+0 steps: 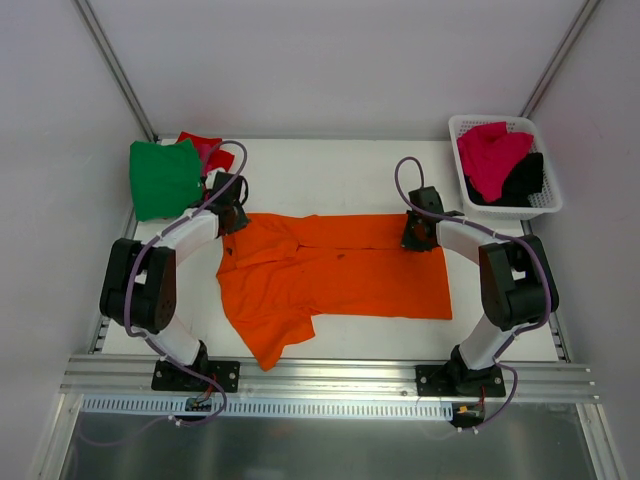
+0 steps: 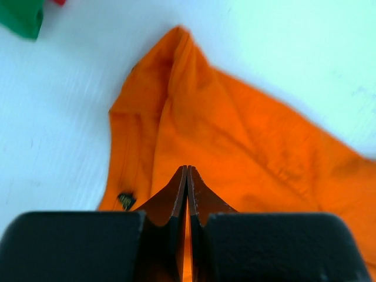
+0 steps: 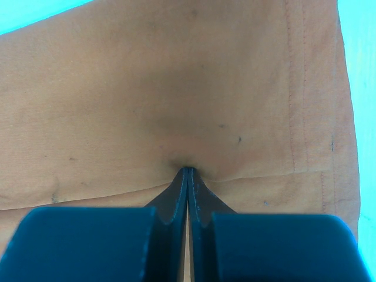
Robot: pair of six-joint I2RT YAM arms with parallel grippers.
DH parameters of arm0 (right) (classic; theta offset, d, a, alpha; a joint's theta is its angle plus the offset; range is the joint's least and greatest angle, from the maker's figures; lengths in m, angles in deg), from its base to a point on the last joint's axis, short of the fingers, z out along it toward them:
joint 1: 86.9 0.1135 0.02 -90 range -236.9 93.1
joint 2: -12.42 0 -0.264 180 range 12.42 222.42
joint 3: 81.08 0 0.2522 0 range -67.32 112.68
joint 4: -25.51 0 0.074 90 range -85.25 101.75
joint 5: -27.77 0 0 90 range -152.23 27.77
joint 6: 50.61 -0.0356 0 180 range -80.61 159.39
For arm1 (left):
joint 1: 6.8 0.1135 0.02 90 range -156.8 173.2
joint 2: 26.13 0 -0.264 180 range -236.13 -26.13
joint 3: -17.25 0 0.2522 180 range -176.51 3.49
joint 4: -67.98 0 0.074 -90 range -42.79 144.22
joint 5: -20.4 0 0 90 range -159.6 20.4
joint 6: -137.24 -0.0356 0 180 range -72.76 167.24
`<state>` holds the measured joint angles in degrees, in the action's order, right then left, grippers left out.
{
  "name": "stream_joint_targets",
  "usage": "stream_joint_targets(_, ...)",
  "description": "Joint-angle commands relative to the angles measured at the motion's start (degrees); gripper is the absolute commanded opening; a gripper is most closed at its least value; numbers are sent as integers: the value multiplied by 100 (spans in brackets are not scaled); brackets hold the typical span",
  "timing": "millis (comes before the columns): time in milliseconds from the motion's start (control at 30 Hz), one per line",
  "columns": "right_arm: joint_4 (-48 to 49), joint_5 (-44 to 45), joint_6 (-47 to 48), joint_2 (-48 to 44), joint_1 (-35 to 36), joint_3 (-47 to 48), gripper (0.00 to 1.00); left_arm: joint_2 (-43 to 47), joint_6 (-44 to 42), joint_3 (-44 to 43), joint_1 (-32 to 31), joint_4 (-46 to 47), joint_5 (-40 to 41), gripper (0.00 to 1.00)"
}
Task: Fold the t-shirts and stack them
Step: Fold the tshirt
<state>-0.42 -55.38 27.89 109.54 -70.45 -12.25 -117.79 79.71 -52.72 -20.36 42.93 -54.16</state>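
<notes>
The bright orange t-shirt [image 1: 340, 275] lies spread across the middle of the table, its left part rumpled, with a flap trailing toward the near edge. My left gripper [image 1: 233, 222] is shut above the shirt's far left part; in the left wrist view its jaws [image 2: 187, 170] meet with orange cloth [image 2: 235, 135] below them. My right gripper [image 1: 414, 238] is shut and presses on the cloth, in from the far and right edges; in the right wrist view the cloth [image 3: 147, 88] puckers at the closed tips [image 3: 188, 170]. A folded green t-shirt [image 1: 163, 178] lies on a red one [image 1: 205, 148] at the far left.
A white lattice basket [image 1: 500, 122] at the far right corner holds a magenta-pink t-shirt [image 1: 492, 155] and a black one [image 1: 525, 180]. The green shirt's corner [image 2: 23, 17] shows in the left wrist view. Metal rails run along the table's near edge.
</notes>
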Motion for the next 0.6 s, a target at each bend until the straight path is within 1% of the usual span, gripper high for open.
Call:
stream_joint_targets(0,-93,35,79,-88,34,4,0,-282,-162,-312,47,302,-453,0)
stream_joint_targets(200,-137,123,52,-35,25,13,1,-546,-241,-119,55,917,-954,0)
stream_joint_targets(233,-128,132,43,-44,25,13,0,-564,-284,20,55,1249,-1303,0)
stream_joint_targets(333,-137,62,61,-79,34,144,1,-450,-338,232,47,1761,-1701,0)
stream_joint_targets(433,-163,9,166,-333,43,250,1,-388,-417,154,55,1779,-1869,0)
stream_joint_targets(567,-269,201,245,-659,34,416,0,-370,-461,127,55,1692,-1843,0)
